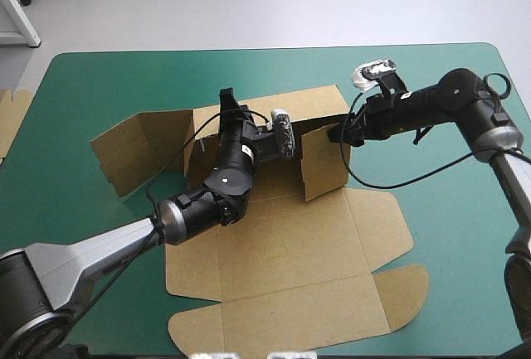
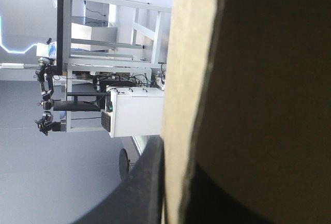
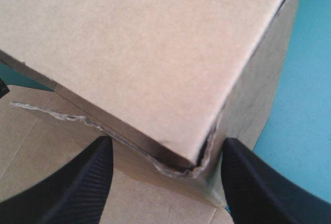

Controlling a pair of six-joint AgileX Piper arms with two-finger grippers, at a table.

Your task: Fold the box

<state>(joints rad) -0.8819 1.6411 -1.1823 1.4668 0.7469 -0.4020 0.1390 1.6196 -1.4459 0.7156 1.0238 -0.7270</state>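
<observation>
Brown box (image 2: 248,79) in left gripper (image 2: 175,167) blocks its view; spare board (image 1: 12,117) aside.

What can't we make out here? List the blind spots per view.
1. Left wrist view: a box wall fills the right half of the picture ahead of the left gripper, hiding the table and the rest of the box.
2. Right wrist view: the raised corner, between the fingers of the open right gripper, blocks the box's inside.
3. High view: both grippers' fingertips are small and partly covered by wrists and raised walls, so contact is unclear.
</observation>
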